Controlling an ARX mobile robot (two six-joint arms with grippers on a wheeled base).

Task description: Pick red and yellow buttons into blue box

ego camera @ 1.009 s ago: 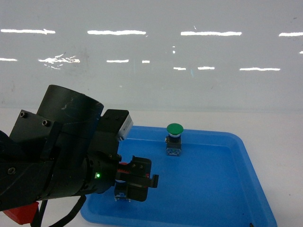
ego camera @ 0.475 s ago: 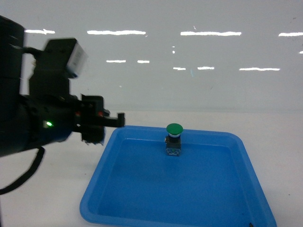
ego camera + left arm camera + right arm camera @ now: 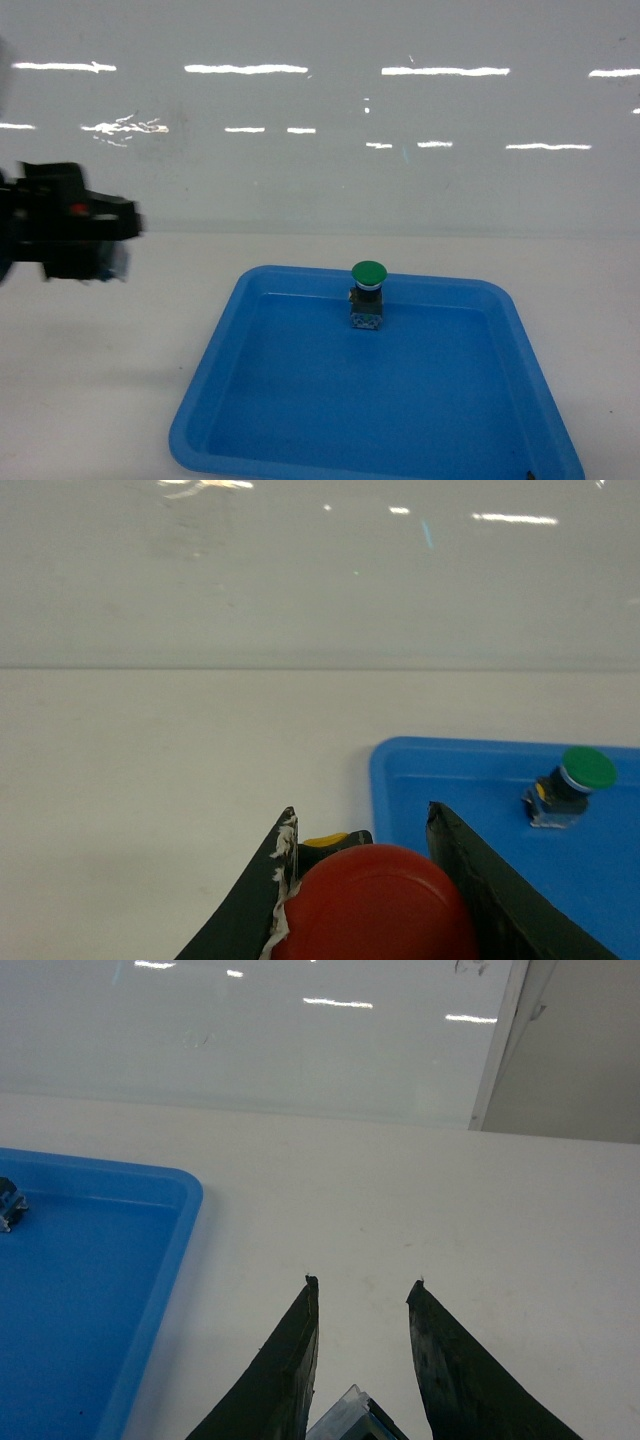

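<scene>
Carrying the red button left of the blue box.
Left gripper clamps it; a loose, off-centre hold could drop it outside.

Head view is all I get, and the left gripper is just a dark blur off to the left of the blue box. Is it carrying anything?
Observer: Yes. The left wrist view shows the red button clamped in the left gripper, with its red cap facing the camera.
Operator: And the right gripper? I can't see it at all.
Observer: In the right wrist view, the right gripper hangs over bare table, to the right of the blue box. A clear blocky piece sits low between its jaws. It is gripped.
</scene>
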